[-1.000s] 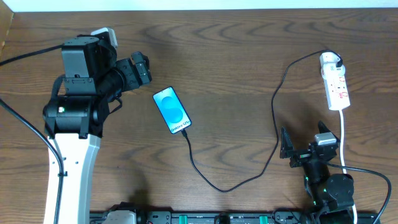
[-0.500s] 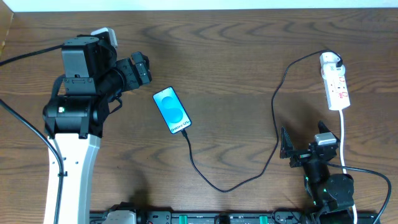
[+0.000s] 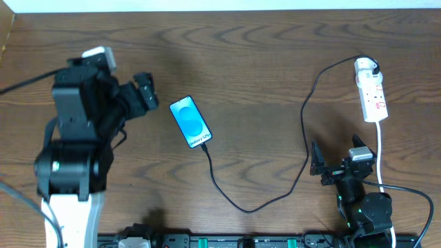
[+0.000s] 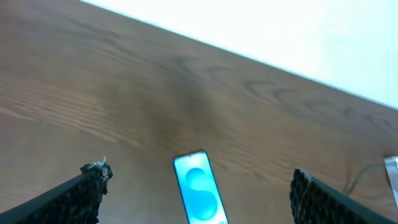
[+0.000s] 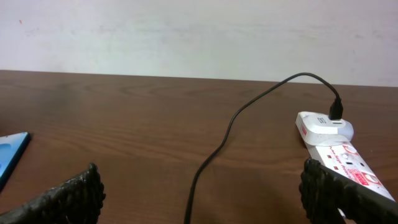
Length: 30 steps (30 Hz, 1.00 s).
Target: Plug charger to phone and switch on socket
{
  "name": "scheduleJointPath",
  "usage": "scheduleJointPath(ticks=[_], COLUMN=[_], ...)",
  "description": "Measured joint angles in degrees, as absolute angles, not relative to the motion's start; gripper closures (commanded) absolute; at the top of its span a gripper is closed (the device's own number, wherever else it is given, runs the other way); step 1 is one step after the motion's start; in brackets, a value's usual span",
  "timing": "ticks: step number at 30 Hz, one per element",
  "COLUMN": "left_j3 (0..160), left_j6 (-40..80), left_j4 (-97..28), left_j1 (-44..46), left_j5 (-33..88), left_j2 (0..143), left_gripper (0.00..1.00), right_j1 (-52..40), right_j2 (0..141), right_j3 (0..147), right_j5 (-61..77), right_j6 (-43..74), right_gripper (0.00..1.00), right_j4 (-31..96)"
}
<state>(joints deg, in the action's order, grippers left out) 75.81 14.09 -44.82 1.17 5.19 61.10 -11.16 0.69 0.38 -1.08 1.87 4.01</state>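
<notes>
**Phone lies flat, cable at its bottom edge**

The phone (image 3: pixel 190 122) lies flat on the table (image 3: pixel 262 62), screen up and bright blue, a bit left of the middle. It is tilted, with its bottom end pointing toward the near right.

The charger (image 3: pixel 303 138) is a thin black cable. One end meets the bottom edge of the phone. It is too small to tell if the tip sits all the way in. The cable loops toward the near edge, then runs up the right side to its white adapter (image 3: pixel 365 67), which is stuck in the far end of the socket (image 3: pixel 372 93). The socket has small red marks. I cannot tell if its switch is on or off.

The left wrist picture is blurry, and the phone's bottom end is cut off there. The right wrist picture shows only a corner of the phone at the left edge. The near end of the socket is hidden behind a finger.

The left gripper (image 3: pixel 143 93) hangs just left of the phone, not touching it, with its fingers (image 4: pixel 87 186) spread wide and holding nothing. The right gripper (image 3: pixel 336 162) is near the front right, beside the socket's white cord (image 3: pixel 380 151), also spread wide and holding nothing.

The table is dark brown wood with wavy grain. Behind it is a plain white wall (image 5: pixel 186 31).
</notes>
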Motion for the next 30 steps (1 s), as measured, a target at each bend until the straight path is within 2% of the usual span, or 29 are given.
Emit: scheduleJointPath(ticks=[7,15,22,30], left_j3=[67.0,42.5,23.7,9.6], left_j6=[14.1,14.0,11.5,1.1], left_j4=[-39.5,-14.2,3.3,9.1], left_j1=[1.2,1.2,1.2,1.2], left_j5=[1.0,0.4,0.0,2.6], left_j2=[51.7,38.8,27.6,14.5], left_gripper=[0.05,0.05,0.05,0.05], right_j1=[-11.2,-11.2,-11.2,-11.2], right_j2=[0.7,0.7,0.7,0.7], right_j3=[0.4,0.4,0.4,0.4], right_j5=[-1.1,-1.1,-1.1,-1.1], right_j6=[1.9,1.9,1.9,1.9], right_gripper=[0.01,0.01,0.01,0.01], right_j4=[4.0,4.0,4.1,4.0])
